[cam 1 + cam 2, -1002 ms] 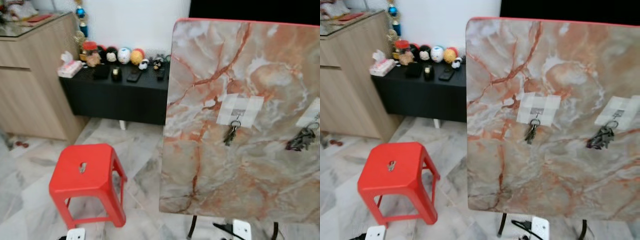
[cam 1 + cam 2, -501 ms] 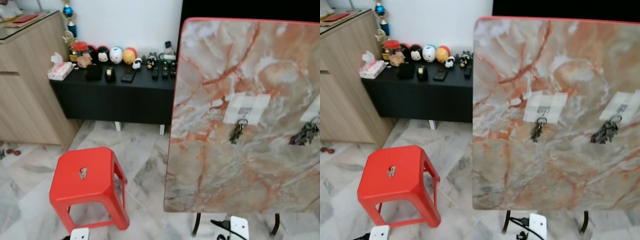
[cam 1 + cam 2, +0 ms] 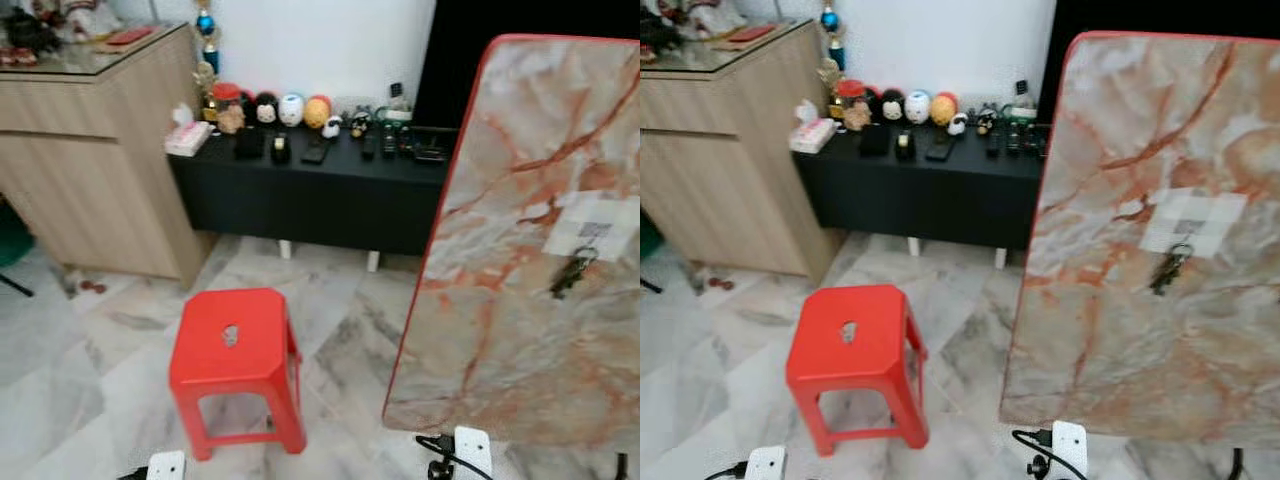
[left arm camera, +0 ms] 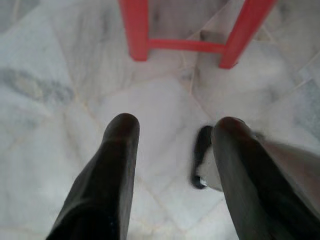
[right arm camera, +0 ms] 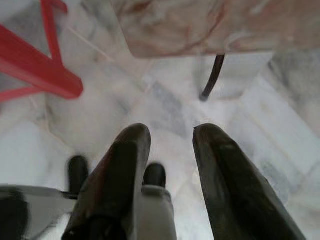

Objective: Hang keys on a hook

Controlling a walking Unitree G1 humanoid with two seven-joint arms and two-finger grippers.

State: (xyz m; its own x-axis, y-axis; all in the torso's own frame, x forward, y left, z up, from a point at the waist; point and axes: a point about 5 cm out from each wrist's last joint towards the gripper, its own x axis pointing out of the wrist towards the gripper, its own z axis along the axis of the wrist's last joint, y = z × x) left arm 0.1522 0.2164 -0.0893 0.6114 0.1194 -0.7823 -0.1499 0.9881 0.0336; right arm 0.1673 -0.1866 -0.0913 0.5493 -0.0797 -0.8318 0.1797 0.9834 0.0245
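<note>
Keys hang on marble board at 3 o'clock — both end effectors, left and right, hang apart, empty.

A small dark bunch of keys hung slightly tilted from a hook on a pale taped patch, on the upright marble-patterned board, in its upper half and well in from its red-trimmed left edge.
</note>
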